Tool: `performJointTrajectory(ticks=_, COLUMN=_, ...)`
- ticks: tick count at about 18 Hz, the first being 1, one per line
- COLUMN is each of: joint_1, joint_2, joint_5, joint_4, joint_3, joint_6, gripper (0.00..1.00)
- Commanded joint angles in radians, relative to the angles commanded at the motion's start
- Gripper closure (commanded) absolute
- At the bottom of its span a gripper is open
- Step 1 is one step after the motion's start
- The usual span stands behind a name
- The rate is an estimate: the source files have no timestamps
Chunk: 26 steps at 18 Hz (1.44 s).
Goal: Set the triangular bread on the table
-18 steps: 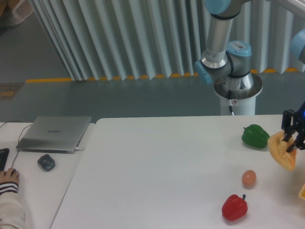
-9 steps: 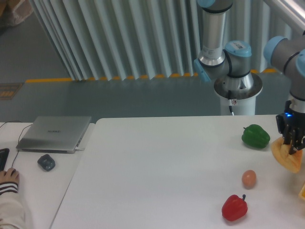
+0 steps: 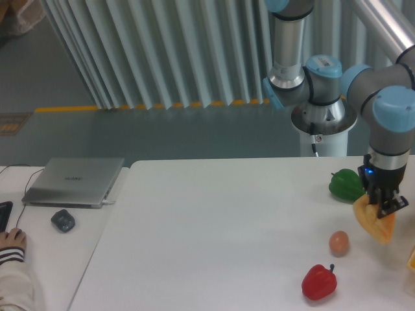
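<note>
The triangular bread (image 3: 374, 223) is a yellow-orange wedge held in my gripper (image 3: 380, 206) at the right side of the white table (image 3: 214, 233). The gripper is shut on the bread's upper edge and the wedge hangs point down, well clear of the tabletop. It hangs just right of the tan ball and below the green pepper. The arm comes down from the upper right.
A green pepper (image 3: 344, 184) sits just left of the gripper. A small tan egg-like ball (image 3: 338, 242) and a red pepper (image 3: 319, 281) lie in front. A yellow object (image 3: 411, 260) shows at the right edge. A grey laptop (image 3: 74, 181), a mouse (image 3: 63, 220) and a person's hand (image 3: 11, 241) are on the left desk.
The gripper with the bread has moved left, from the table's right edge toward the green pepper and tan ball. More of the arm has come into view.
</note>
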Motion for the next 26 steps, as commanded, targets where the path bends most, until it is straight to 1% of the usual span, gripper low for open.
performJointTrajectory(ticks=2, joint_1=-0.002, joint_2=0.0, joint_5=-0.002, joint_4=-0.002, joint_3=-0.002, joint_6=0.002, gripper=0.62)
performJointTrajectory(ticks=3, joint_1=-0.002, joint_2=-0.002, joint_5=-0.002, joint_4=0.0, joint_3=-0.002, joint_6=0.0, gripper=0.5)
performJointTrajectory(ticks=4, joint_1=-0.002, joint_2=-0.003, joint_5=-0.002, joint_4=0.0, joint_3=-0.002, joint_6=-0.002, gripper=0.34)
performJointTrajectory(ticks=5, joint_1=-0.002, joint_2=-0.005, joint_5=0.0, joint_4=0.003, joint_3=0.0, joint_6=-0.011, gripper=0.0)
performJointTrajectory(ticks=12, joint_1=-0.002, joint_2=0.001, joint_5=-0.009, joint_4=0.005, joint_3=0.026, joint_6=-0.035, gripper=0.0)
performJointTrajectory(ticks=18, joint_1=-0.003, joint_2=-0.003, joint_5=-0.009, joint_4=0.003, joint_3=0.084, joint_6=-0.032, gripper=0.0)
performJointTrajectory(ticks=26, joint_1=-0.017, joint_2=-0.002, joint_5=-0.02, joint_4=0.006, joint_3=0.084, joint_6=-0.008, gripper=0.0)
